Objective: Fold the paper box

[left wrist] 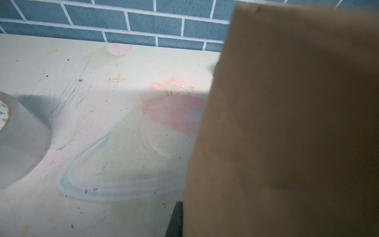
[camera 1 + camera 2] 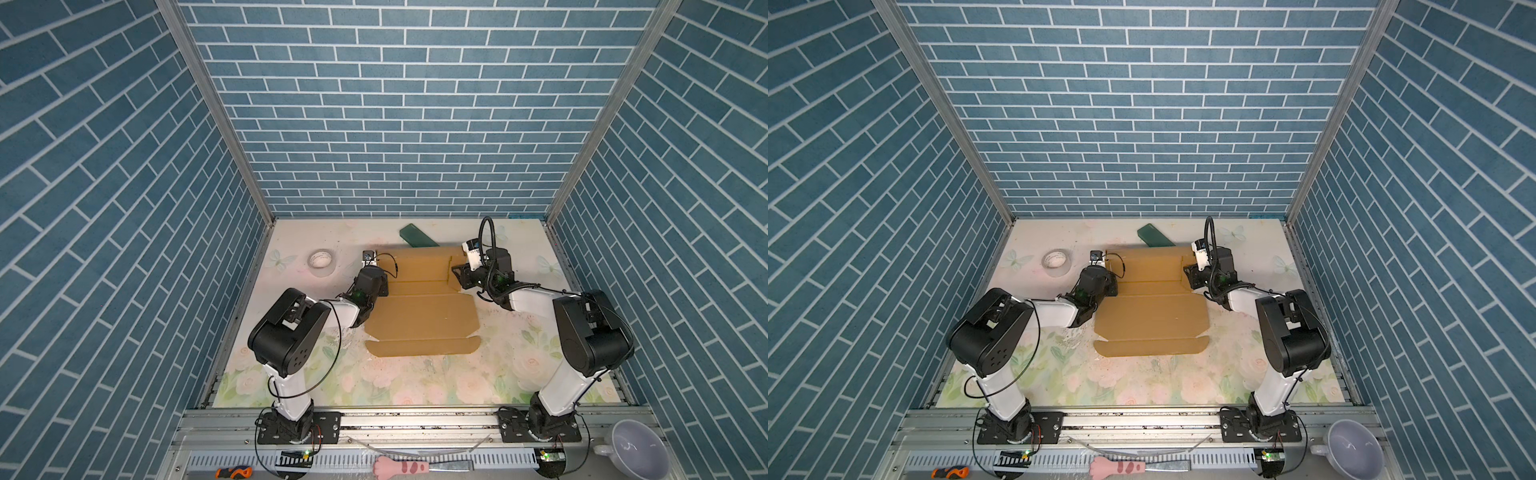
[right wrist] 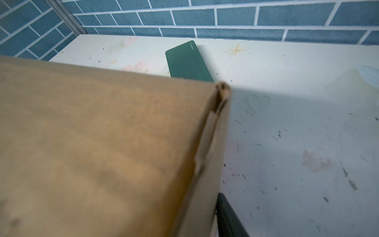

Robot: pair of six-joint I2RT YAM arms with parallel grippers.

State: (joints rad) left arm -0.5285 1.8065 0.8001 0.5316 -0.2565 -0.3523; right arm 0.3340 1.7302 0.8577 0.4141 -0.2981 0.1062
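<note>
The paper box [image 2: 419, 316] [image 2: 1150, 316] is brown cardboard on the middle of the floral table, with its near flaps lying flat and its far part raised into walls. My left gripper [image 2: 386, 272] is shut on the raised left wall [image 1: 287, 123]. One dark finger [image 1: 176, 219] lies against the wall's outer face, and the other is hidden behind it. My right gripper [image 2: 456, 274] straddles the doubled right wall [image 3: 213, 153]. One finger [image 3: 227, 217] rests against the outside, the other is hidden by cardboard.
A dark green flat block [image 2: 417, 237] [image 3: 187, 61] lies just behind the box near the back wall. A tape roll [image 2: 321, 262] [image 1: 18, 139] stands to the left. A mug [image 2: 636, 449], a screwdriver [image 2: 233, 472] and a pink paw tool [image 2: 401, 465] lie on the front rail.
</note>
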